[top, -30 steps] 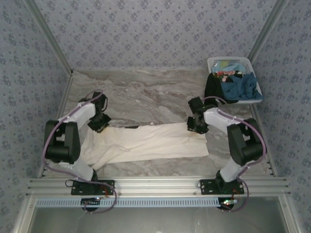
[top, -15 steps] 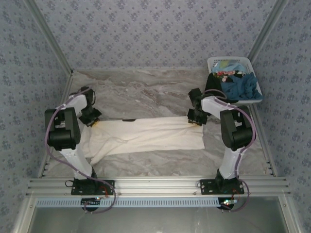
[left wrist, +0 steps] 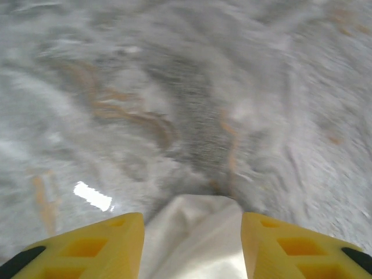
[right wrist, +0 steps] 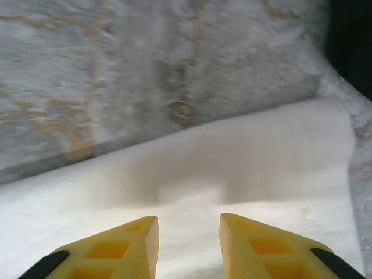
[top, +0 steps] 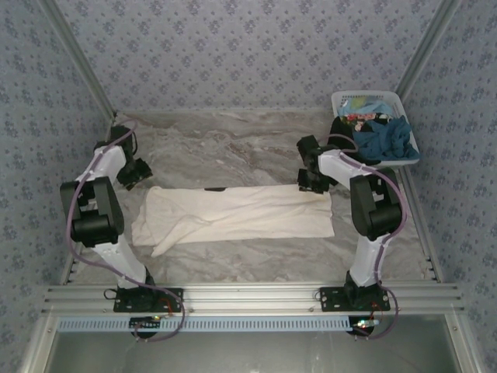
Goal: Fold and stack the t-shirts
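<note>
One off-white t-shirt (top: 233,214), long axis left-to-right across table (top: 233,148).

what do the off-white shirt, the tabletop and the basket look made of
Off-white t-shirt: soft matte cloth, going by its creases and limp folds.
Tabletop: marble-look, grey with tan veins, glossy given the glare spot; real stone or print, unclear.
Basket: probably white plastic, with a smooth moulded rim.

Soft even light; left wrist view motion-blurred (one glare spot).
</note>
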Tool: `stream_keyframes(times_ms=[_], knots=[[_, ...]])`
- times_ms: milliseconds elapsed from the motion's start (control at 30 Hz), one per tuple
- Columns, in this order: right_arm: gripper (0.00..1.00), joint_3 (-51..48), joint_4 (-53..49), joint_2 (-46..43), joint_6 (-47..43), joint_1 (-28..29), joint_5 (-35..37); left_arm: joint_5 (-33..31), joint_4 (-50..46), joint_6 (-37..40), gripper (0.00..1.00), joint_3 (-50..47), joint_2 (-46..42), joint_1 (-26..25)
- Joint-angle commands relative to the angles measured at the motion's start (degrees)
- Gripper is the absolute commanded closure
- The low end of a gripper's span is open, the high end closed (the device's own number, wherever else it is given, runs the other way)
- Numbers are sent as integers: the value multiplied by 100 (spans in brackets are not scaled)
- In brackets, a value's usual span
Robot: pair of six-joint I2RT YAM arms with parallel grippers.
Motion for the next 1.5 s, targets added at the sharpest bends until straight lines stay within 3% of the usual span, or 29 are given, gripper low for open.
stream_keyframes(times_ms=[0, 133, 400, 533, 633, 733, 833, 1000, 1267, 1467], knots=[[64, 176, -130, -161, -175, 48, -156, 525, 187, 888, 52, 65, 67, -204], [64, 173, -151, -98, -247, 50, -313, -94, -342, 1466, 56, 447, 575, -462], [63, 208, -191, 49, -274, 57, -411, -608, -306, 1644, 59, 342, 775, -667], [64, 178, -168, 78, -274, 70, -399, -802, -315, 1548, 74, 399, 885, -667], [63, 159, -209, 122, -274, 82, -377, -855, -387, 1487, 77, 428, 968, -667], [63, 130, -238, 140, -257, 83, -311, -824, -452, 1475, 77, 433, 1010, -674], [63, 82, -221, 141, -248, 81, -302, -798, -281, 1441, 68, 288, 863, -676], [63, 47, -194, 148, -239, 90, -305, -506, -36, 1438, 65, 86, 659, -684], [63, 38, -229, 188, -250, 81, -305, -551, 220, 1493, 51, -183, 196, -783], [63, 19, -229, 223, -239, 68, -316, -580, -12, 1644, 55, -162, 342, -786]])
